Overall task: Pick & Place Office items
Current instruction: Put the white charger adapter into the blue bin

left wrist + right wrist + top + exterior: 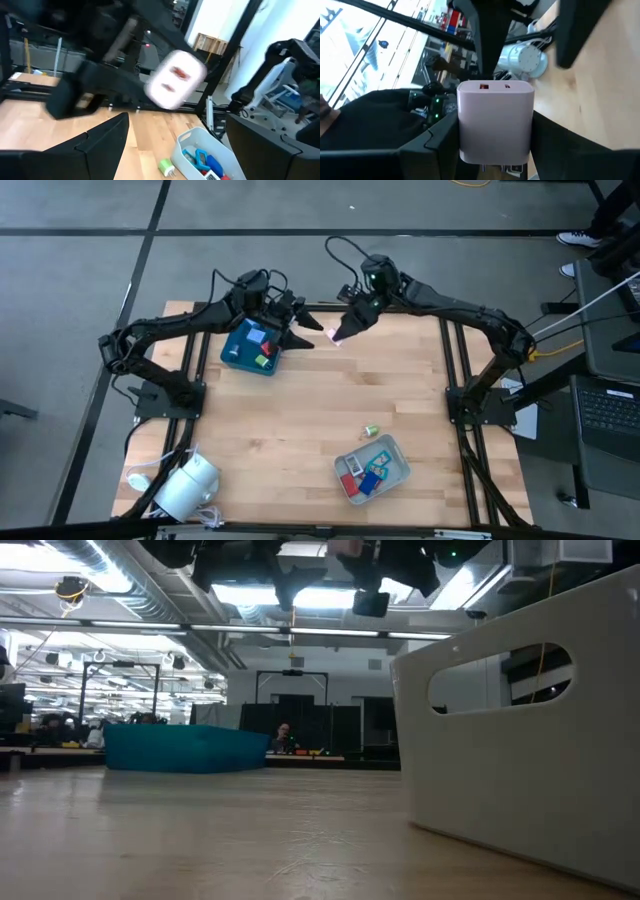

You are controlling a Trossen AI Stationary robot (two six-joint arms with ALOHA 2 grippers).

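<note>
Right wrist view shows the right gripper (495,145) clamped on a pale pink charger block (495,120), prongs showing below; left gripper (300,328) fingers apart beside the teal tray (235,355).

A pale pink charger (495,122) is showing red marks; a teal tray (251,346) and grey tray (393,473) are sitting on light wood.
</note>
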